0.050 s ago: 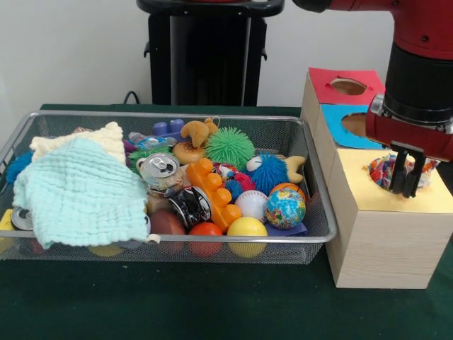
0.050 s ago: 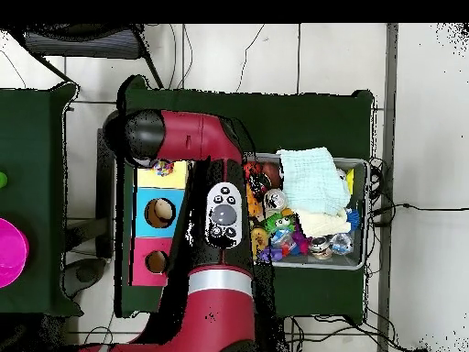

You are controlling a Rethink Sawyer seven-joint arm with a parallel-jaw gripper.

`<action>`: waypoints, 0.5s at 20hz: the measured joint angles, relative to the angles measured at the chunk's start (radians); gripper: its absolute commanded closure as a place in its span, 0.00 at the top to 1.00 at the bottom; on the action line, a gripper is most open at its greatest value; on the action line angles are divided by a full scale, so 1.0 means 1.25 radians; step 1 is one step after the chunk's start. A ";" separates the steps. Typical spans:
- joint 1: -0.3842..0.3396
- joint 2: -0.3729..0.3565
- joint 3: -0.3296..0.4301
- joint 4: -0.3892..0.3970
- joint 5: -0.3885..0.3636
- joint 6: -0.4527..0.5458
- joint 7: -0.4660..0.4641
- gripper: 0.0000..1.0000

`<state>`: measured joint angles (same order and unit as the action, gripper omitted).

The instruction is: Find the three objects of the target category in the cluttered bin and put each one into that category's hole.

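My gripper (image 1: 408, 185) hangs low over the yellow box (image 1: 396, 219), right at its round hole. A multicoloured cloth (image 1: 379, 170) sits in that hole, partly behind the gripper. From above, the same cloth (image 2: 163, 167) shows in the yellow box top (image 2: 183, 174) beside the arm's end, which hides the gripper. The wire bin (image 1: 177, 239) to the left holds a globe ball (image 1: 285, 208), a baseball (image 1: 250, 204), a yellow ball (image 1: 247, 228), a red ball (image 1: 206, 231), and blue (image 1: 270, 172) and green (image 1: 230, 146) spiky balls.
A blue box (image 1: 336, 113) and a red box (image 1: 327, 76), each with a round hole, stand behind the yellow one. Also in the bin are pale cloths (image 1: 81, 191), a can (image 1: 160, 170), an orange toy brick (image 1: 212, 191) and other toys. A magenta object (image 2: 9, 252) sits on a side table.
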<state>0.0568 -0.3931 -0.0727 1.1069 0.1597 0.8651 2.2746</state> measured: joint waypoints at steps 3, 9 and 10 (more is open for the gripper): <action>0.002 -0.001 0.000 0.008 0.000 0.000 0.000 0.00; 0.003 -0.017 0.000 0.053 0.000 0.000 0.000 0.00; 0.003 -0.023 0.000 0.063 0.000 0.000 0.000 0.00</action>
<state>0.0600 -0.4212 -0.0728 1.1859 0.1600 0.8649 2.2746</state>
